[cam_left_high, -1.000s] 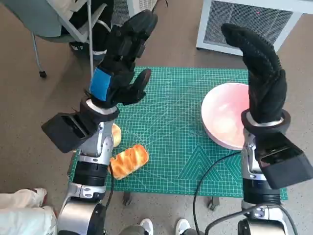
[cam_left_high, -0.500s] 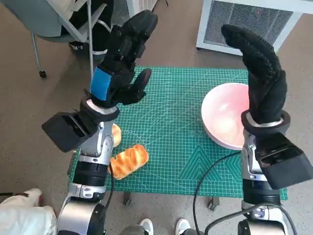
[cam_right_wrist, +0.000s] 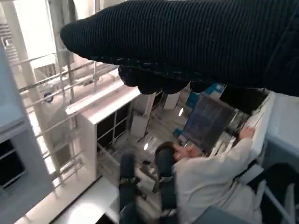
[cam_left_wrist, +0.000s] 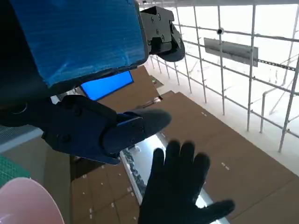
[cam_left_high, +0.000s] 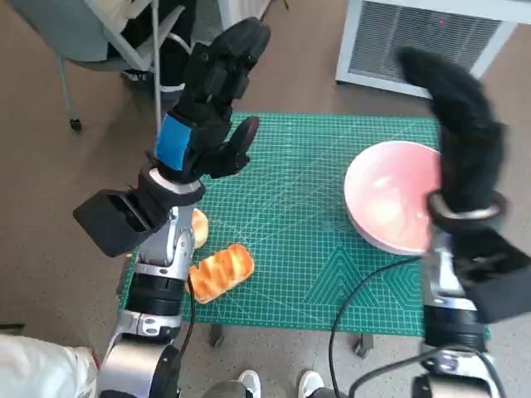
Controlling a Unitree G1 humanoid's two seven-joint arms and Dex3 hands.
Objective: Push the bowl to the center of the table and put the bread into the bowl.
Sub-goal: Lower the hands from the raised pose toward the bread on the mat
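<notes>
At the 3 o'clock edge of the worktop (cam_left_high: 290,215) sits the pink bowl (cam_left_high: 390,199), empty, with the right robot hand (cam_left_high: 460,141) raised just beside its outer rim, fingers bent and holding nothing. A push toward 9 o'clock would carry it to centre, across open mat. The bread (cam_left_high: 220,272) lies at 7 o'clock, long axis slanting toward 2 o'clock, below the left robot hand (cam_left_high: 203,116), which is lifted, spread and nearer it.

Table (cam_left_high: 274,319) (green mat (cam_left_high: 290,215)) carries bowl (cam_left_high: 390,203), bread (cam_left_high: 220,272).
</notes>
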